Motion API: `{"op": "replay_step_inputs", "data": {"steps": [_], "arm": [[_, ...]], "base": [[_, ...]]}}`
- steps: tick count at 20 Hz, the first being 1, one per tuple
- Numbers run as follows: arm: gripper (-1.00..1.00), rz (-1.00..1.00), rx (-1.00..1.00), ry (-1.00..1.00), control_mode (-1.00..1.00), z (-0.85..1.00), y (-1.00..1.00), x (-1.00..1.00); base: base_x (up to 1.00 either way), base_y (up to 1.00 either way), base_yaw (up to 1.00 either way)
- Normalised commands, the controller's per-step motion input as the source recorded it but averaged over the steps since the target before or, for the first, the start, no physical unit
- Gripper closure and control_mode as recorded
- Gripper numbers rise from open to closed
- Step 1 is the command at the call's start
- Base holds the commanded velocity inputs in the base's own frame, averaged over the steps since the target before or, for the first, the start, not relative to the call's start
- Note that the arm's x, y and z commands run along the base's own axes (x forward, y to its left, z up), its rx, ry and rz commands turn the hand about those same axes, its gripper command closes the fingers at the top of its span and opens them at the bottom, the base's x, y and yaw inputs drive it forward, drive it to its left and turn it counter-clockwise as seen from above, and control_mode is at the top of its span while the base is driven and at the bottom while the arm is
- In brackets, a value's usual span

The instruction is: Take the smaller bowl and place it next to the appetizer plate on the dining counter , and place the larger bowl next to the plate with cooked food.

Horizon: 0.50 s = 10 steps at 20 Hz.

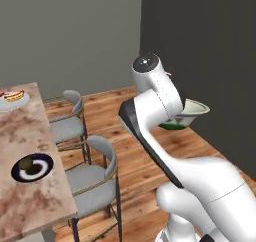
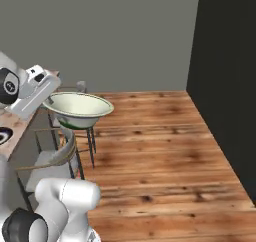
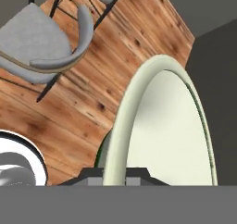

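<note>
Wooden floor (image 2: 160, 151) is lying wide and bare to the right of the arm, running to a grey wall (image 2: 125, 36) and a dark wall (image 2: 230, 86). Along the left, the desk (image 1: 25, 196) is showing its near corner and right edge, with two grey chairs (image 1: 92, 178) standing just beside that edge. One larger bowl (image 2: 80, 108) is hanging in the air over the floor, off the desk, its rim pinched at the gripper (image 3: 115, 174), whose jaws are standing narrow on it. On the desk, one appetizer plate (image 1: 32, 167) is sitting near the right edge, and one plate with cooked food (image 1: 12, 100) is sitting at the far end.
</note>
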Motion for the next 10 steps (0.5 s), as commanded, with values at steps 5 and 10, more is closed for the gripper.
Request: {"op": "replay_step_inputs", "data": {"steps": [5, 10], "arm": [[1.0, 0.0, 0.0, 0.0, 1.0, 0.0, 0.0, 0.0], [1.0, 0.0, 0.0, 0.0, 1.0, 0.0, 0.0, 0.0]], "base": [[0.88, -0.83, 0.47], [0.56, -0.74, 0.57]]}}
